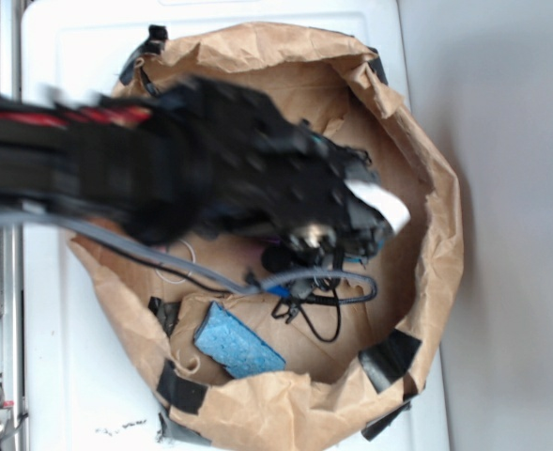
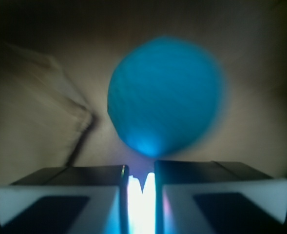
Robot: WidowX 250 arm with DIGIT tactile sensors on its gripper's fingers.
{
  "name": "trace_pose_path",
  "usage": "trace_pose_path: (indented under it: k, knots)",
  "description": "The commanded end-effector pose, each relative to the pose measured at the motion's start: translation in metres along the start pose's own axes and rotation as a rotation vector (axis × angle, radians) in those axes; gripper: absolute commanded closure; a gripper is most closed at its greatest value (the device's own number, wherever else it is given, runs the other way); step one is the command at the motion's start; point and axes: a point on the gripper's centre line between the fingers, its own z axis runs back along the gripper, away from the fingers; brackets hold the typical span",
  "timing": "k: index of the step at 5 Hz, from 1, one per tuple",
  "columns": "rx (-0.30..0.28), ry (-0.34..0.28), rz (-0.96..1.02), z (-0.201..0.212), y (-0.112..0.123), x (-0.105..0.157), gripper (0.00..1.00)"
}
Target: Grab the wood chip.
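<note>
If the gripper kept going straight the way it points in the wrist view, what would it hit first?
Most likely the blue ball, which sits directly ahead of the nearly closed gripper. No wood chip shows in that line. The blur leaves the gap to the ball unclear.

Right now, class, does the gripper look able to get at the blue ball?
Probably yes: the wrist view shows the blue ball just ahead of the gripper with nothing between them, though the jaws look almost closed and would need opening.
</note>
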Motion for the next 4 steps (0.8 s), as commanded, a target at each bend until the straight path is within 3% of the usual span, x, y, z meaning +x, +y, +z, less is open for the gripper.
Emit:
trace_pose_path:
  k: [1,2,3,4]
  knots:
    - [-0.076,-0.115,0.081,0.086,0.004,-0.012,0.07]
    - [-0.037,-0.011,0.067,0.071,0.004,-0.024,0.0]
    - [-0.028,0.079,0.059,0.05,0.003,-0.036,0.0]
    - [-0.037,0.125,0.063,0.034,0.001,-0.037,0.0]
